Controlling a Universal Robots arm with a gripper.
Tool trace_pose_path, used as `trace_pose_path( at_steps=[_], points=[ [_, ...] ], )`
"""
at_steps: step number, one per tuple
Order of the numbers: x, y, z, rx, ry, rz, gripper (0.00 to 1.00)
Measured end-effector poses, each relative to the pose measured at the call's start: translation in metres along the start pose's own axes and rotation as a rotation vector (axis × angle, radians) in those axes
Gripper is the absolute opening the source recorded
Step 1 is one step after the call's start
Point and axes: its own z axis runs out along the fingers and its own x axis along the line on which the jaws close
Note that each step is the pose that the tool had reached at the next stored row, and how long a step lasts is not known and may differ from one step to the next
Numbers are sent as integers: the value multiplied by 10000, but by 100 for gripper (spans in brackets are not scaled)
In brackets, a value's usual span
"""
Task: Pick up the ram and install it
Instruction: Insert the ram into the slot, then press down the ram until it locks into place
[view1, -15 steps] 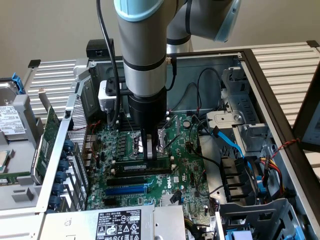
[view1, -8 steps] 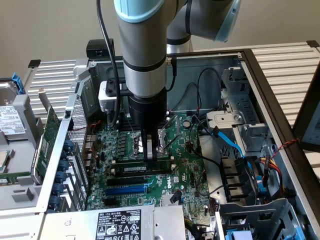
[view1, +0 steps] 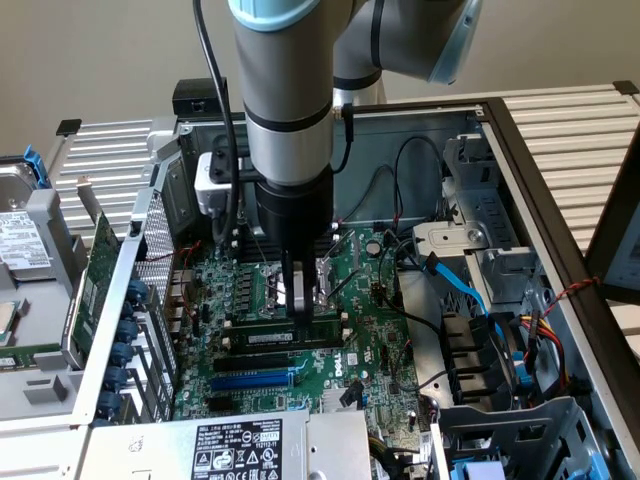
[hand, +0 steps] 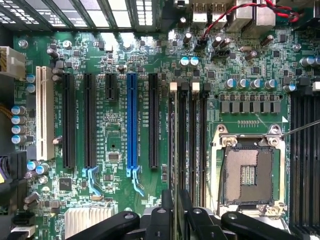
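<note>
An open case (view1: 410, 125) lies flat with its green motherboard (view1: 375, 330) facing up. A blue slot (view1: 250, 381) runs along the board's near part, and a labelled power supply (view1: 235, 448) sits nearer still. A blue cable (view1: 462, 285) curls at the exterior view's right. A hard drive (view1: 18, 240) rests outside on its left. On the board are a CPU socket (hand: 247, 175) and a white slot (hand: 45, 112).

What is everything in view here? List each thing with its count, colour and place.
flat green motherboard: one, green, inside the open case
long narrow green ram stick: one, green with white label, on edge along the memory slots
long blue plastic expansion slot: one, blue, between black slots
long white plastic slot: one, white, near the board's edge
square metal processor socket: one, silver, beside the memory slots
flat blue cable: one, blue, exterior view's right
gripper: one, black, over the ram stick
robot arm: one, grey, above the case
</note>
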Motion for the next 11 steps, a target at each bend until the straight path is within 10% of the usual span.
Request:
trace_pose_path(
  at_steps=[11],
  points=[
    [-1, 17, -97, 0, -30, 1, 20]
  ],
)
